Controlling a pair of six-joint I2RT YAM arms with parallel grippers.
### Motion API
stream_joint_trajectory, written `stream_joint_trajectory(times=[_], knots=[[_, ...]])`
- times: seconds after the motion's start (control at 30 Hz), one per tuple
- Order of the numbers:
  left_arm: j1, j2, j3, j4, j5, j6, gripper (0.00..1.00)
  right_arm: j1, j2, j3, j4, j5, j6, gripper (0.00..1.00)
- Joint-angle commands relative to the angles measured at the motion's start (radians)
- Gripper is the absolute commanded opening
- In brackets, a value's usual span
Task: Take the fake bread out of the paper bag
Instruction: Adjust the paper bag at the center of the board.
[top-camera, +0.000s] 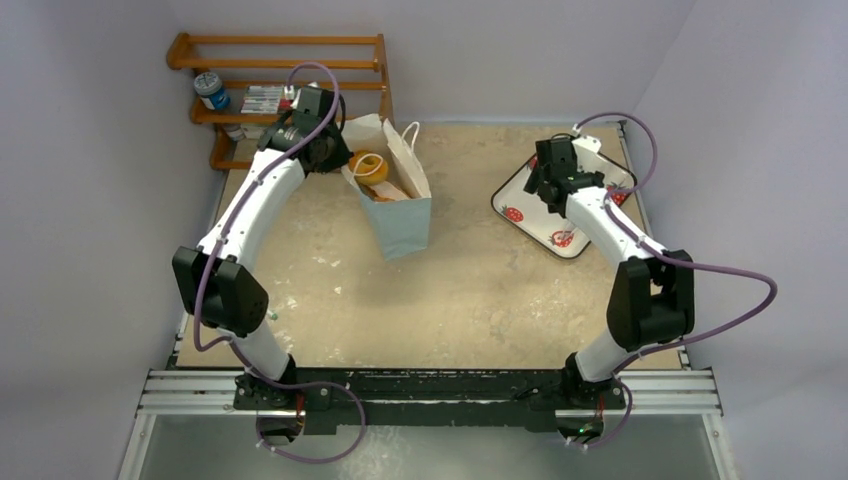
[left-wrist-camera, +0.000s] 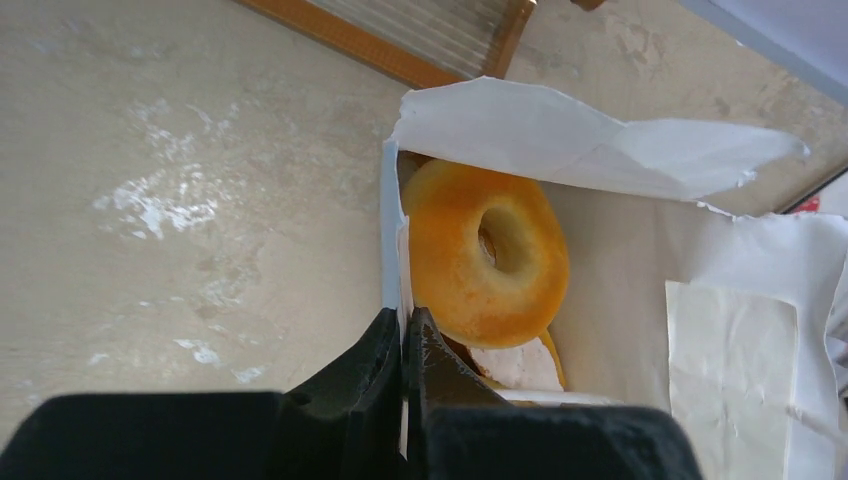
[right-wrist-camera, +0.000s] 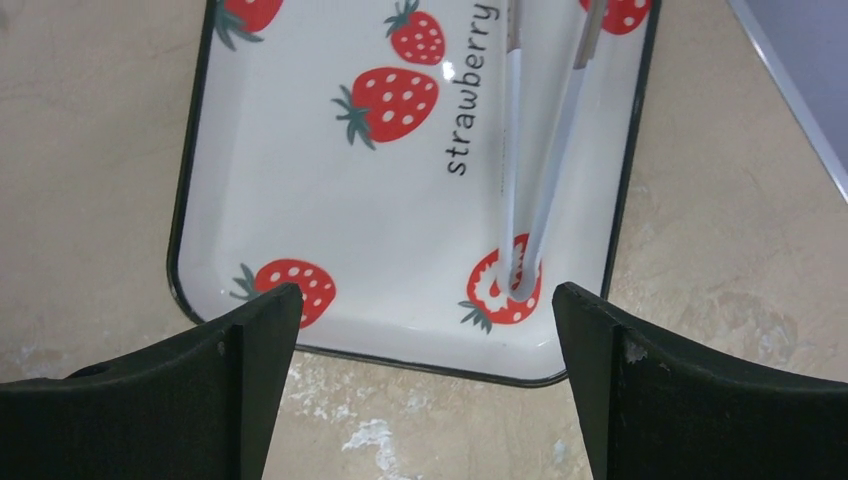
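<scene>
The pale blue paper bag (top-camera: 407, 218) stands at the back left of the table with its mouth open upward. Inside it an orange-tan bagel ring (left-wrist-camera: 470, 262) of the fake bread (top-camera: 368, 166) leans on the whitish lining, and a white-ended piece (left-wrist-camera: 518, 364) lies under it. My left gripper (left-wrist-camera: 403, 326) is shut on the bag's left wall at the rim, the thin paper pinched between its fingers. My right gripper (right-wrist-camera: 425, 312) hangs open over the near edge of the strawberry tray (right-wrist-camera: 300, 180), holding nothing.
A wooden rack (top-camera: 280, 62) with a jar (top-camera: 211, 90) stands behind the bag at the back left. The white strawberry tray (top-camera: 518, 206) sits at the back right, with a thin white looped strip (right-wrist-camera: 532, 160) lying in it.
</scene>
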Motion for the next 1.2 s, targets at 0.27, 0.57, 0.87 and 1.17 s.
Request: stream_joint_trajectory(times=[0.27,0.57,0.87,1.17], knots=[[-0.002,0.077,0.324,-0.017,-0.277,0.265,0.00,-0.142,0.080,0.038,-0.023,0.064,0.022,0.99],[-0.184,0.193,0.321,-0.043,-0.517,0.478,0.00,-0.178,0.184,0.055,0.017,0.041,-0.017,0.99],[-0.219,0.117,-0.019,0.141,-0.570,0.484,0.00,-0.190,0.266,0.105,0.033,0.031,-0.028,0.98],[-0.219,0.055,-0.150,0.197,-0.570,0.462,0.00,-0.199,0.331,0.125,0.052,0.012,-0.026,0.91]])
